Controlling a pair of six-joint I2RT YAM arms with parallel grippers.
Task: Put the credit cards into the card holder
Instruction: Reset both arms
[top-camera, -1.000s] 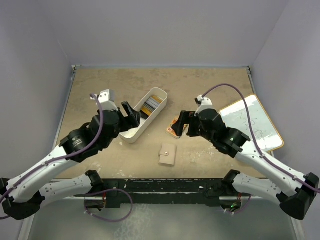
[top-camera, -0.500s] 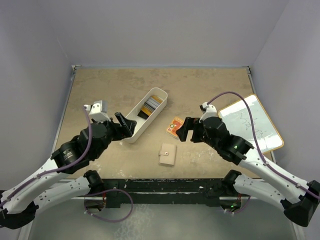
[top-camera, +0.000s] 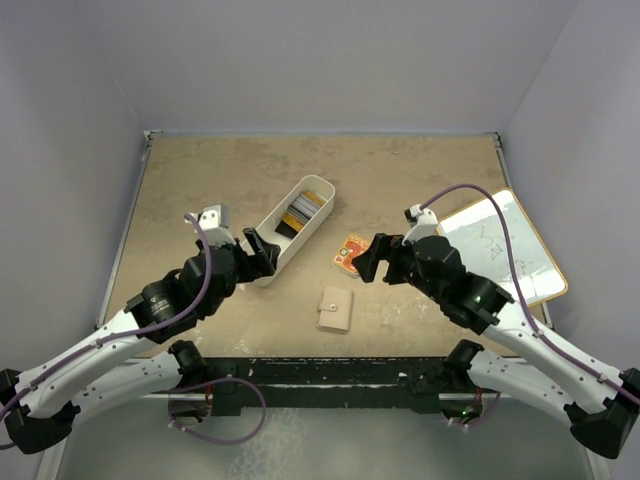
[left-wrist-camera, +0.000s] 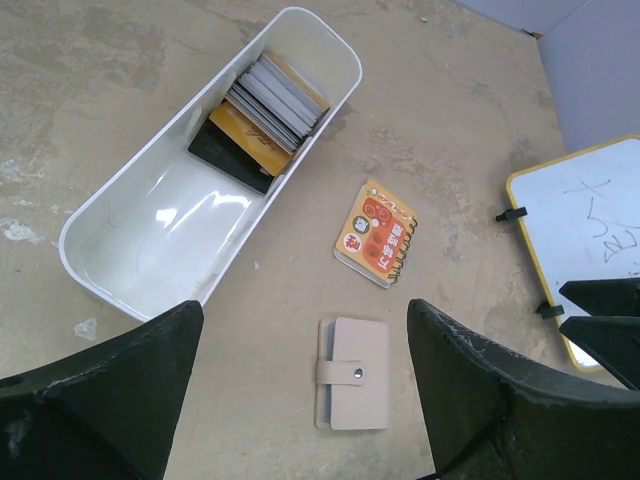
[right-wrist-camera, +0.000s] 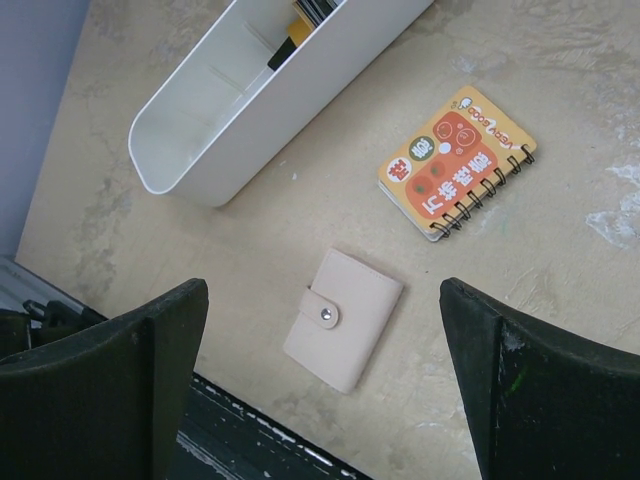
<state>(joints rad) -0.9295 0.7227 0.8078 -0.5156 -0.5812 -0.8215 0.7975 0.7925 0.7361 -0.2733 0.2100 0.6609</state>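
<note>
The credit cards (top-camera: 298, 212) stand stacked on edge in the far end of a white bin, showing grey, black and orange-gold (left-wrist-camera: 262, 110). Snapped shut, the beige card holder (top-camera: 336, 309) lies flat near the table's front edge. My left gripper (top-camera: 262, 253) hovers open by the bin's near end, and in its wrist view the card holder (left-wrist-camera: 353, 373) lies below, between the spread fingers (left-wrist-camera: 120, 390). My right gripper (top-camera: 368, 258) hangs open and empty above the table, right of the holder. Its view looks down on the card holder (right-wrist-camera: 343, 318).
The long white bin (left-wrist-camera: 140, 260) lies diagonally left of centre. An orange spiral notebook (top-camera: 351, 253) rests between the bin and my right gripper. A yellow-framed whiteboard (top-camera: 505, 245) lies at the table's right edge. The black front rail (right-wrist-camera: 250, 430) runs just beyond the holder.
My left gripper came down a little by the bin's near end and opened slightly wider. My right gripper pulled back a little from the notebook and stays open.
</note>
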